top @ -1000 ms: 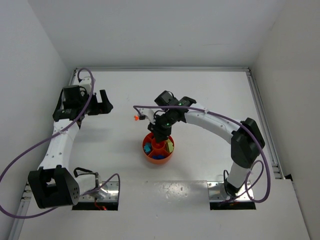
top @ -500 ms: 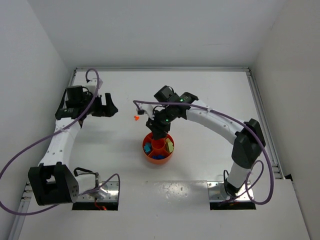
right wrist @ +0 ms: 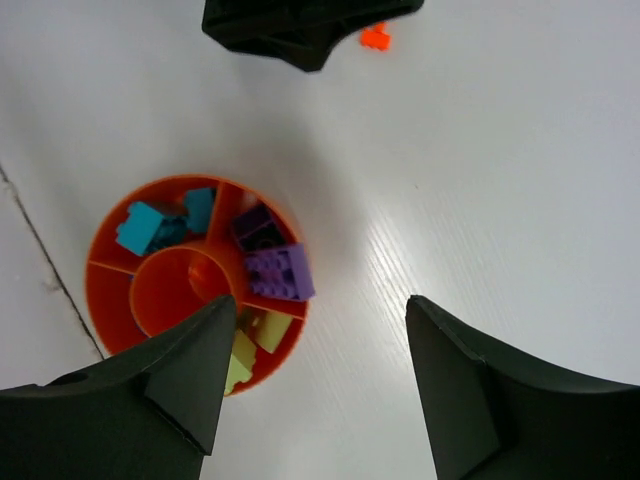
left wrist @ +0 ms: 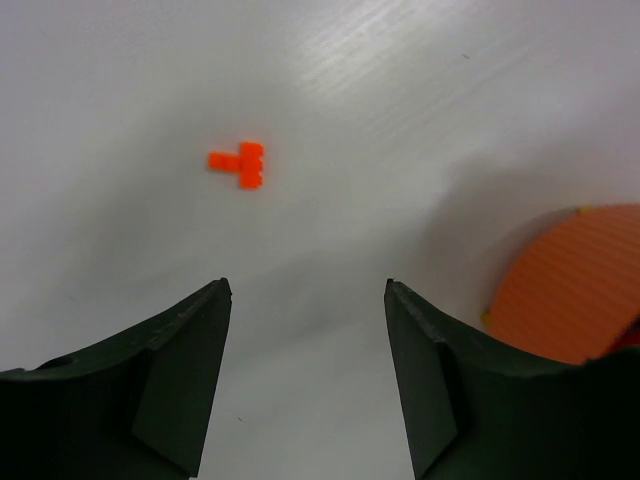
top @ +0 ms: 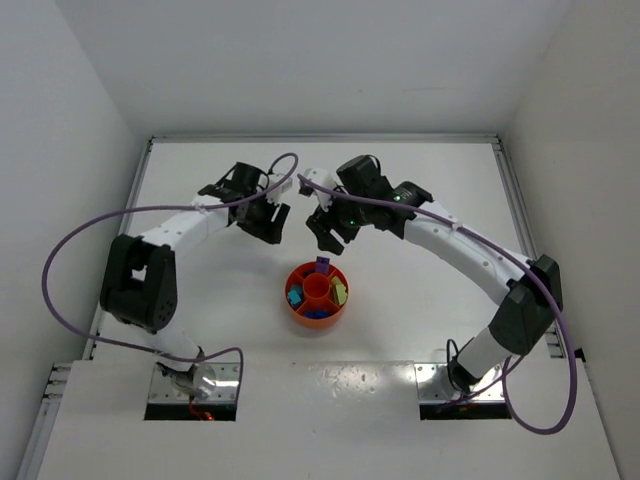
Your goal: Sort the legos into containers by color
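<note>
The left end effector point(left wrist: 307, 290) hangs over the tabletop point(top: 430, 180) with its fingers spread wide and nothing between them. Just ahead of the fingertips lies the one loose orange lego point(left wrist: 238, 165), flat on the white surface and well apart from the tray point(right wrist: 108, 300). It is a small T on its side: in the left wrist view the long axis runs left to right, the stem pointing left and the crossbar at the right end. An orange edge of the tray shows at the right of that view.

The right end effector point(right wrist: 322, 305) is also open and empty, held above the tabletop next to the tray, on its far side from the arm bases. Below it the sorted pieces show clearly. Teal legos point(right wrist: 145, 228) fill one wedge. A purple lego point(right wrist: 278, 272) lies studs up in the next, its long side running across the wedge, one end near the rim and the other by the central cup. Yellow-green legos point(right wrist: 262, 328) sit in the wedge beside that. From overhead the tray stands midway between the two arms, nearer their bases than either end effector.
</note>
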`<action>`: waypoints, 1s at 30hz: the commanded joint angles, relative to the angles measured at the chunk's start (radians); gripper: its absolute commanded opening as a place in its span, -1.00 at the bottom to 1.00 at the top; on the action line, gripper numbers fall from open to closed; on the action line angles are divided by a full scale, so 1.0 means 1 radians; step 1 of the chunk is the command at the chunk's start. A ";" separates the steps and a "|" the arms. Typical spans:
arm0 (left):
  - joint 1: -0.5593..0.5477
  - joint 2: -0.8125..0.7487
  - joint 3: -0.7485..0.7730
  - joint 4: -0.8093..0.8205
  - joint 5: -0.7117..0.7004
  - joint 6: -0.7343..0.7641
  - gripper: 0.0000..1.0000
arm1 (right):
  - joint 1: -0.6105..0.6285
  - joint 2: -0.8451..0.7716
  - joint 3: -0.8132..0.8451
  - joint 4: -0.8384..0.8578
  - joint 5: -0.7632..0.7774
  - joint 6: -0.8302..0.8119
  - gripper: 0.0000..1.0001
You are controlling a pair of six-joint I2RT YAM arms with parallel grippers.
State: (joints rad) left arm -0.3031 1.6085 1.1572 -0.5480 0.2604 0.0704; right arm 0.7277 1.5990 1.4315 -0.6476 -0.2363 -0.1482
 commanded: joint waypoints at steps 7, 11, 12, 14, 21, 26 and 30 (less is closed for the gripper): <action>-0.054 0.197 0.185 -0.030 -0.253 0.016 0.34 | -0.083 -0.076 -0.049 0.065 0.049 0.045 0.39; -0.077 0.238 0.194 -0.030 -0.268 0.016 0.34 | -0.094 -0.076 -0.049 0.065 0.038 0.055 0.39; -0.077 0.251 0.194 -0.030 -0.268 0.025 0.34 | -0.103 -0.076 -0.049 0.065 0.038 0.055 0.39; -0.077 0.251 0.194 -0.030 -0.224 0.054 0.34 | -0.103 -0.067 -0.049 0.065 0.029 0.055 0.39; -0.067 0.329 0.237 -0.043 -0.214 0.077 0.37 | -0.122 -0.067 -0.040 0.065 -0.006 0.064 0.39; -0.057 0.364 0.248 -0.043 -0.205 0.109 0.37 | -0.122 -0.047 -0.031 0.065 -0.015 0.064 0.39; -0.047 0.384 0.259 -0.043 -0.182 0.127 0.37 | -0.122 -0.037 -0.031 0.065 -0.024 0.064 0.39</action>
State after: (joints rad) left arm -0.3660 1.9831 1.3785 -0.5922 0.0494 0.1665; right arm 0.6109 1.5604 1.3857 -0.6193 -0.2401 -0.0998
